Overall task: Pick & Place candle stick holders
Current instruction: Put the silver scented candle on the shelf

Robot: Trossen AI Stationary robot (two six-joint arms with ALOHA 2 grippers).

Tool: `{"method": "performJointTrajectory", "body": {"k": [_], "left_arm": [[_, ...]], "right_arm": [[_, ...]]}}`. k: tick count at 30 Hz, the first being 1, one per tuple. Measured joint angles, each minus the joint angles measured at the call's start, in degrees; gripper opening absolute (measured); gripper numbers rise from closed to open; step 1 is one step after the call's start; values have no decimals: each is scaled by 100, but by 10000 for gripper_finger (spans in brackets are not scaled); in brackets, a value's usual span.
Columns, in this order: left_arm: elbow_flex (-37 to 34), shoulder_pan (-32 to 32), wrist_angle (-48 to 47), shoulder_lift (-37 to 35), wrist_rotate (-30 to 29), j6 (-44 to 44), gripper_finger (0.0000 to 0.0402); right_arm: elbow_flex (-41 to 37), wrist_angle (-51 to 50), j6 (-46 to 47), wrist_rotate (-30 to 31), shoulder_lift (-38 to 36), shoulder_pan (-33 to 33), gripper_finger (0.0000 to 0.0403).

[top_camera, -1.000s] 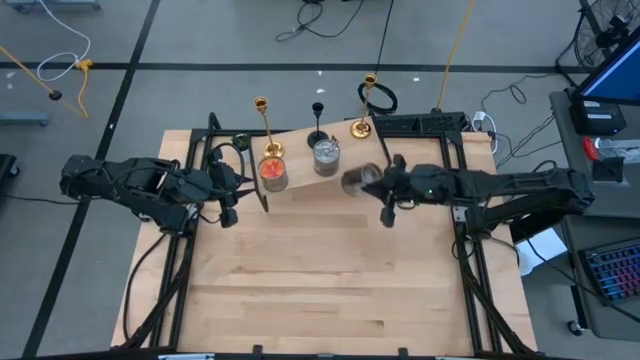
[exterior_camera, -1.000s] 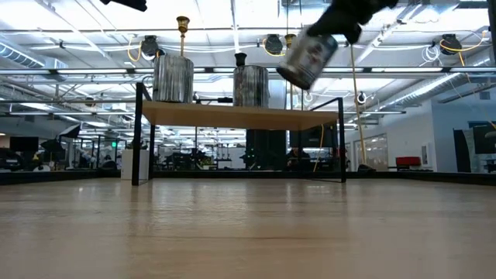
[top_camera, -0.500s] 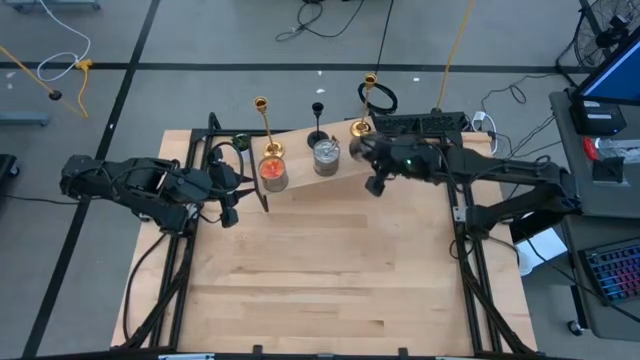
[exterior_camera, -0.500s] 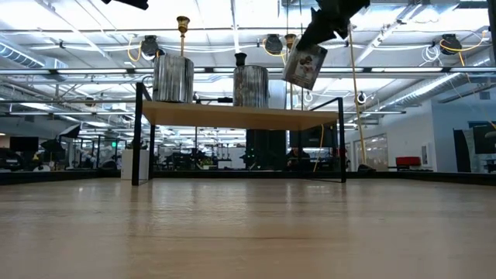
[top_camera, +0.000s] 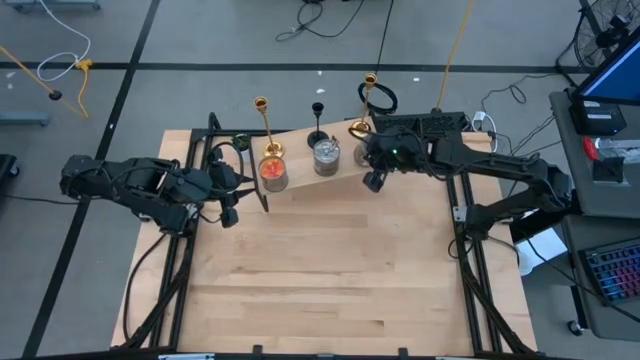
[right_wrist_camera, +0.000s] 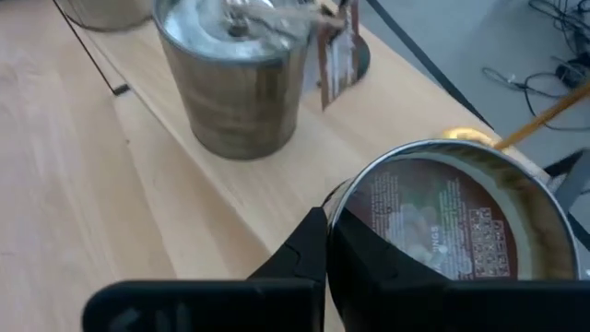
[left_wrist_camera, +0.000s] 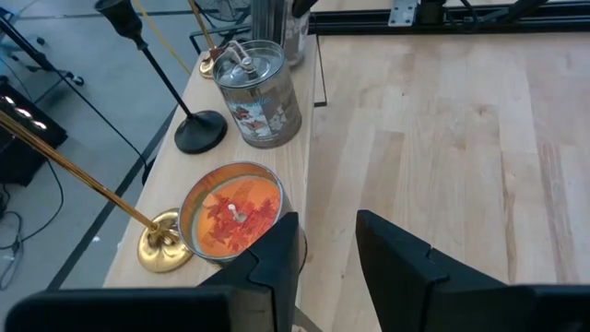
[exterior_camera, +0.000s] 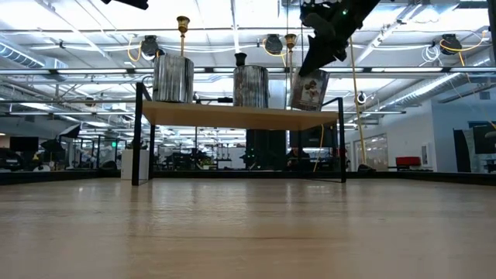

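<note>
**Right claw brings third tin to the shelf; candlesticks untouched**

Landmark: the raised light-wood shelf at the back of the bench.

- Left of the shelf: left claw parked off its left end, fingers apart, holding nothing. Same spot as 1 s ago.
- Shelf, left end: tall shiny gold-brass candlestick with round flared base at the back edge, with the open metal tin of orange candle wax just in front of it.
- Shelf, middle: shorter thin black candlestick at the back edge, with the lidded silver tin with a wire clasp in front.
- Shelf, right end: second gold-brass candlestick at the back edge. The right claw is now here, clamped on a printed-label metal tin. A second ago that tin hung tilted over the bench, well short of the shelf; half a second ago it was near the shelf but tilted. The low view now shows it nearly upright, base about at the shelf surface. Can't tell whether it's touching.

Read: this looks like a tin placement finishing, not a candlestick move. All three candlesticks are upright in the same places. The tin sits just in front of the right gold base, so release and retreat risk knocking it.
</note>
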Motion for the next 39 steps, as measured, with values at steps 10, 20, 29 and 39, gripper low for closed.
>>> {"method": "performJointTrajectory", "body": {"k": [10, 20, 29, 39], "left_arm": [[0, 0, -4, 0, 0, -54, 118], [0, 0, -39, 0, 0, -56, 118], [0, -4, -35, -2, 262, -121, 118], [0, -2, -31, 0, 588, -142, 118]], "right_arm": [[0, 29, -30, 7, -7, -74, 40], [0, 513, -552, 14, -7, -115, 81], [2, 149, -290, -8, -597, 583, 93], [-711, -467, 490, 696, -781, 903, 89]]}}
